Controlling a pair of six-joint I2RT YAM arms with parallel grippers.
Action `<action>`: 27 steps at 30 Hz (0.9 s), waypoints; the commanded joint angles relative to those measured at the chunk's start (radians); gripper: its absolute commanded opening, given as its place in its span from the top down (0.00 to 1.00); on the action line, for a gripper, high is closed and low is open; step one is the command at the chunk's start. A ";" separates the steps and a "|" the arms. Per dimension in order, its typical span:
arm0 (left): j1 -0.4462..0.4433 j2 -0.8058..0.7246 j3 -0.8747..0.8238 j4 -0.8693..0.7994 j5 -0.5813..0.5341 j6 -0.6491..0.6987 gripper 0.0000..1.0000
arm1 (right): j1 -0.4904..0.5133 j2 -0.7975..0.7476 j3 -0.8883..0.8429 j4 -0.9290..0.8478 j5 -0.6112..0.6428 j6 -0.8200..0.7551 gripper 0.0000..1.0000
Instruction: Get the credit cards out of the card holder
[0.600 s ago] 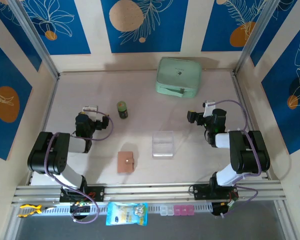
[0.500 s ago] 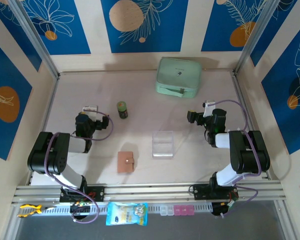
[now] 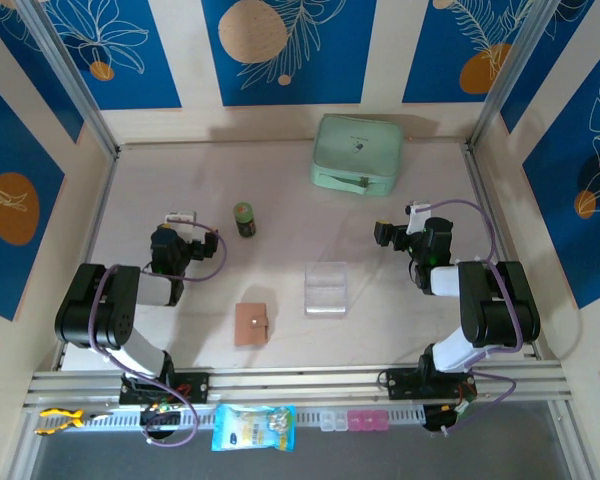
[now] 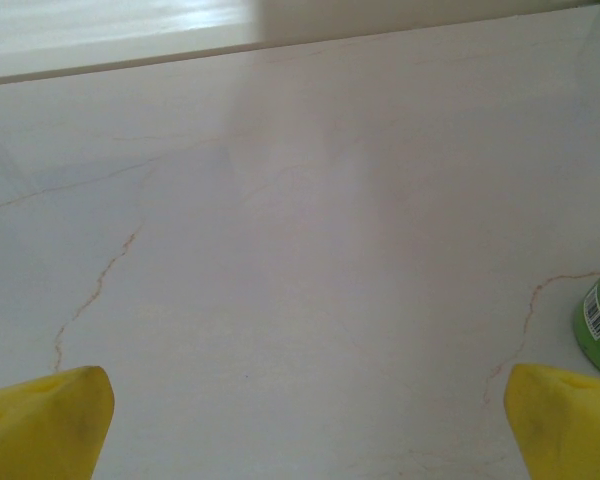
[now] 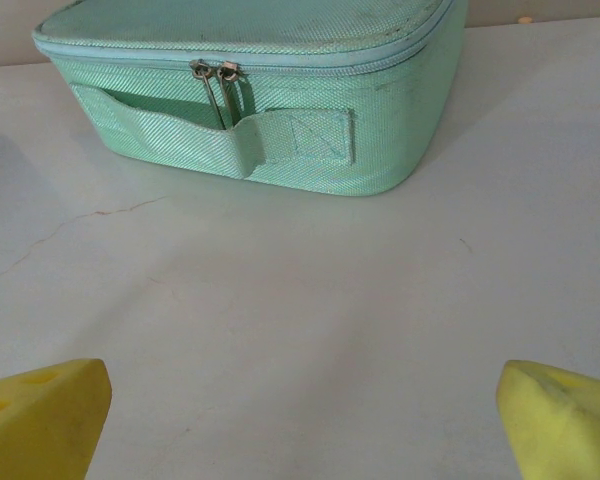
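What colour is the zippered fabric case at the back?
Mint green; the zippered fabric case shows best in the right wrist view.

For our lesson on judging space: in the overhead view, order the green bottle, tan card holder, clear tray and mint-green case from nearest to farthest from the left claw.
From the left claw:
1. Green bottle, just to its right.
2. Card holder, toward the near edge.
3. Clear tray, centre.
4. Mint-green case, far side.
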 commanded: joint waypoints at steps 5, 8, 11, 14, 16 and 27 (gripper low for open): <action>0.008 -0.020 -0.004 0.006 0.000 0.008 0.00 | -0.003 -0.023 -0.009 0.002 -0.013 0.006 0.01; 0.008 -0.020 -0.003 0.004 0.000 0.007 0.00 | -0.003 -0.023 -0.009 0.002 -0.014 0.005 0.01; 0.008 -0.020 -0.003 0.005 0.000 0.008 0.00 | -0.003 -0.023 -0.009 0.001 -0.014 0.004 0.01; 0.008 -0.020 -0.003 0.003 0.000 0.009 0.00 | -0.003 -0.024 -0.009 0.001 -0.013 0.004 0.01; 0.009 -0.021 -0.003 0.005 0.000 0.008 0.00 | -0.002 -0.024 -0.010 0.003 -0.012 0.004 0.01; 0.008 -0.078 0.022 -0.083 0.009 0.016 0.00 | 0.013 -0.078 0.092 -0.216 0.024 0.000 0.01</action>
